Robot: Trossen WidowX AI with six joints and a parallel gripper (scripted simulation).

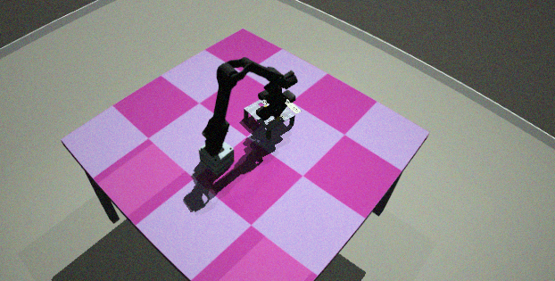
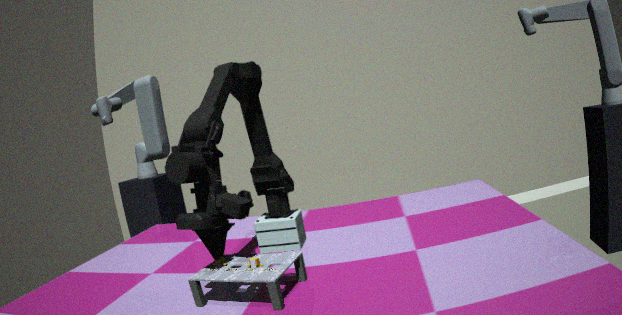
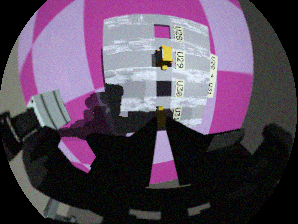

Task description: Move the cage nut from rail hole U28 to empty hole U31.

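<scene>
A black robot arm (image 1: 220,107) (image 2: 256,115) bends over a grey rail plate (image 1: 251,111) (image 2: 235,276) (image 3: 135,55) that stands on short legs on a pink and lilac checkered bench (image 1: 330,161) (image 2: 360,285) (image 3: 232,95). Its hand (image 1: 268,113) (image 2: 218,259) (image 3: 161,119) points down, fingertips pinching a small yellow cage nut (image 3: 161,111) at the row marked U31, the end of the line of square holes. The hole at U28 shows bare. A second yellow nut (image 2: 254,262) (image 3: 164,57) sits at U29, apart from the hand, and U30 between them has no nut. Whether the held nut's wings are open under the plate cannot be seen.

The nut is probably very light, with a stiff body and springy wings that resist, then snap. Its small, smooth sides may slip or twist if pinched off-center. The best hold is likely low on two opposite faces of the body, leaving the wings free, kept level while pressed straight down. Opening the fingers before both wings catch could leave it tilted.
</scene>
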